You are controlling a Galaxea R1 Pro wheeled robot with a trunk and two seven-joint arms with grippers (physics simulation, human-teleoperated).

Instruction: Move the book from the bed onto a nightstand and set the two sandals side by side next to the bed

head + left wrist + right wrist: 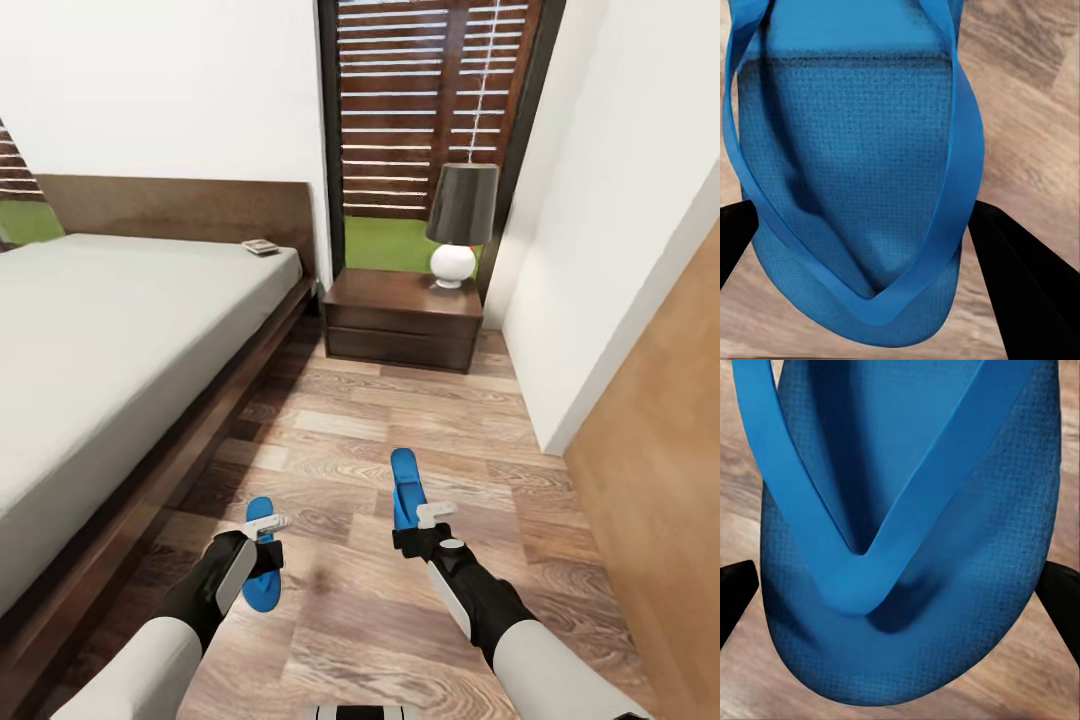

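Two bright blue sandals are low over the wood floor beside the bed (90,340). My left gripper (266,525) is shut on the left sandal (262,585), its black fingers (1027,285) against both edges of the sole (855,165). The right gripper (433,514) is shut on the right sandal (404,480), which points toward the nightstand (405,320); its fingers (1061,604) press the sole (945,607) near the strap's V. The book (260,246) lies on the mattress by the headboard.
A white-based lamp with a dark shade (458,225) stands on the nightstand's right side. A white wall corner (560,400) and a wood panel (660,470) close off the right. The bed's dark frame (200,440) runs along the left of the floor strip.
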